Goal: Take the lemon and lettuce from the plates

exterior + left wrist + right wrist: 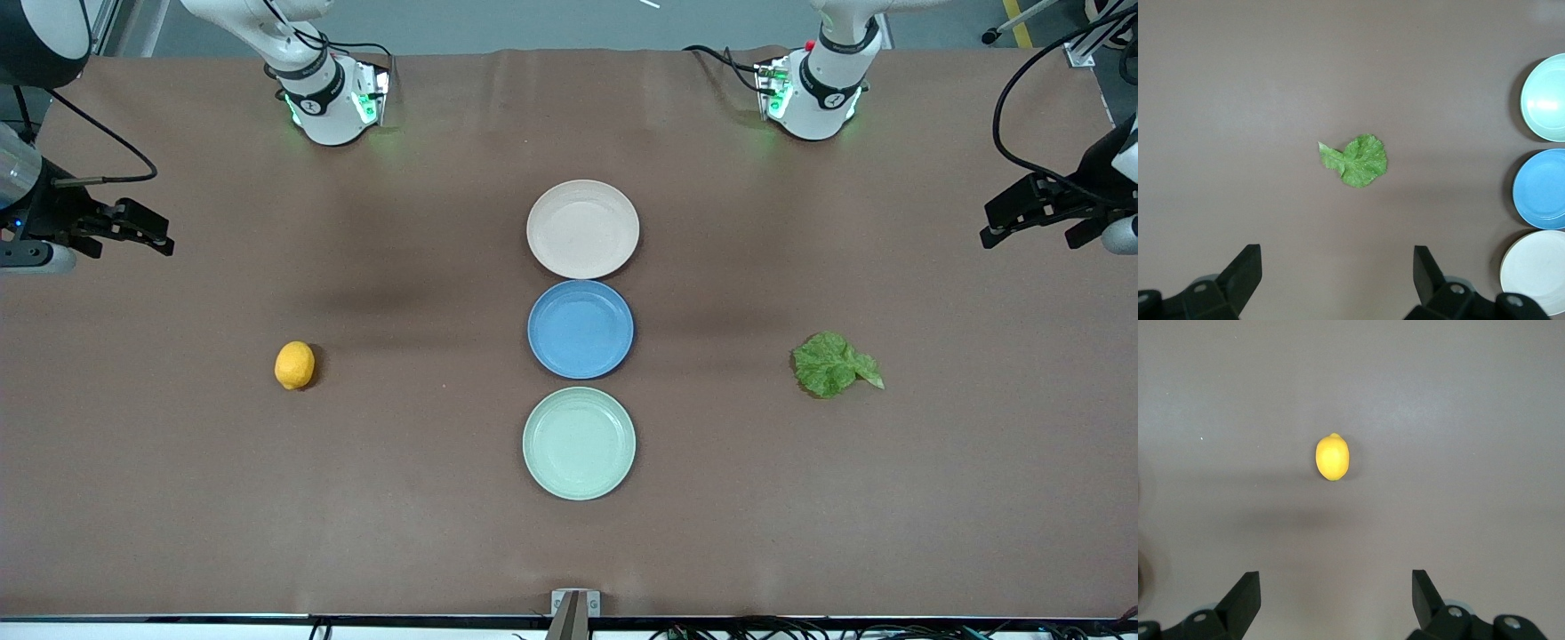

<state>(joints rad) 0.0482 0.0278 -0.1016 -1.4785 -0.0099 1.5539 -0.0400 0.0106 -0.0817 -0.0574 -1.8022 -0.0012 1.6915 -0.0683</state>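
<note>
The lemon [294,364] lies on the bare table toward the right arm's end, and shows in the right wrist view [1332,457]. The lettuce [834,364] lies on the bare table toward the left arm's end, and shows in the left wrist view [1356,159]. The beige-pink plate [582,228] and the mint green plate [579,443] stand empty in the middle. My right gripper [156,236] is open and raised over the table's edge at its end. My left gripper [994,227] is open and raised at the other end.
A blue plate [581,328] sits empty between the two other plates, in one row. The arm bases [333,102] stand along the table's edge farthest from the camera. A small bracket [574,604] sits at the nearest edge.
</note>
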